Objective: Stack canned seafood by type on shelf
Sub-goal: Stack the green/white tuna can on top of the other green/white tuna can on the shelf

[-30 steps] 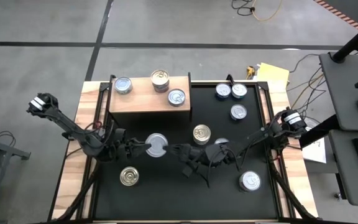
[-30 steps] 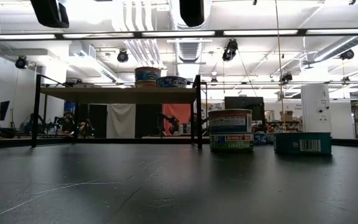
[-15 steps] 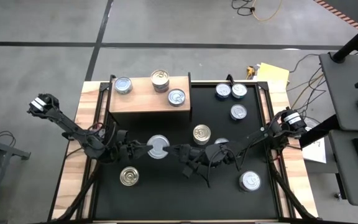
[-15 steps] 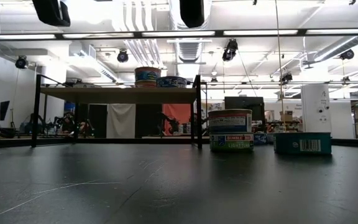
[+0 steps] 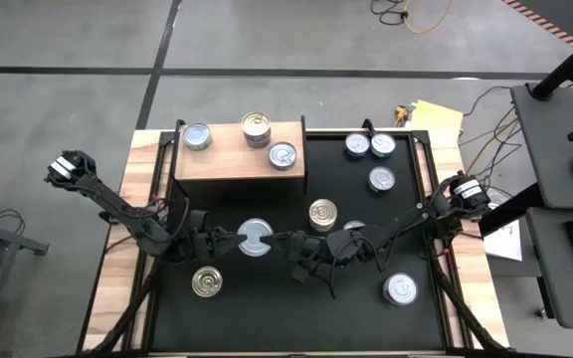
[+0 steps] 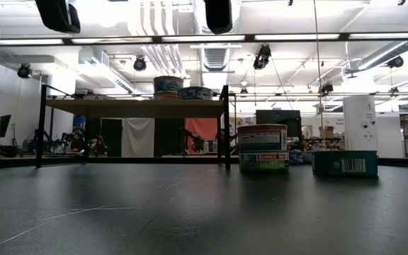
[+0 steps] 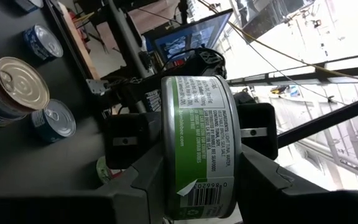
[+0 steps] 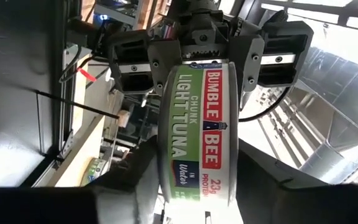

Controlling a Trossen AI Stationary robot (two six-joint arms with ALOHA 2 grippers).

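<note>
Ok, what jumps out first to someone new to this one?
A green-labelled tuna can is held at mid-table, gripped by the left claw, with the right claw meeting it from the opposite side. Behind them, the wooden shelf already carries four cans.

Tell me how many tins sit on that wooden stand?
4 round metal tins on the light-brown wooden shelf: silver-topped tin at its left corner, a gold-topped tin stacked on another at the far edge, another silver-topped tin near its right side. Others may hide underneath.
</note>
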